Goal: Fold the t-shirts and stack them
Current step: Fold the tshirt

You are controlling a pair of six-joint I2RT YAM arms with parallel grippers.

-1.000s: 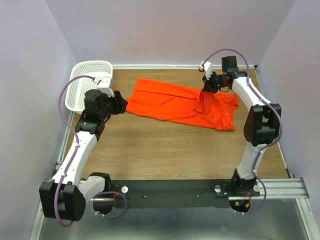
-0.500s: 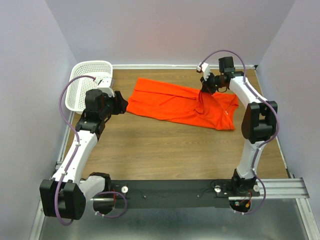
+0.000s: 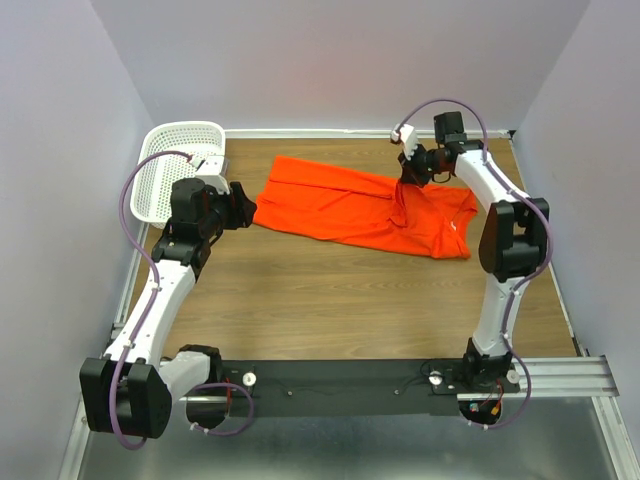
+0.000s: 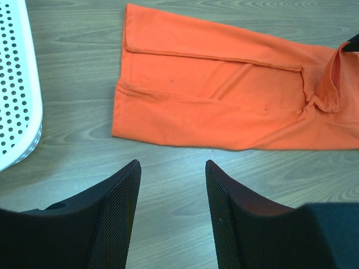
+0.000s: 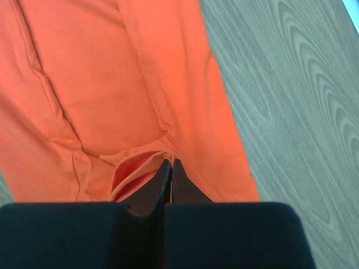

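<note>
- While the t-shirt lies spread at the bench's twelve o'clock, its three-o'clock part is lifted.
- Right pincer, clamped on that fabric, has drifted toward nine o'clock: a fold is probably beginning.
- Left pincer gapes empty beside the nine-o'clock hem.

Seen from above, the t-shirt is spread on the table from the centre toward twelve and one o'clock, with its long axis laid from ten to four o'clock. The basket is placed in the far left corner, at ten o'clock from the table's centre and apart from the shirt. The left gripper is found between the two, just beside the shirt's nine-o'clock edge and not touching it. The right gripper is set over the shirt's two-o'clock part, where a fold of cloth is raised to its tips.
</note>
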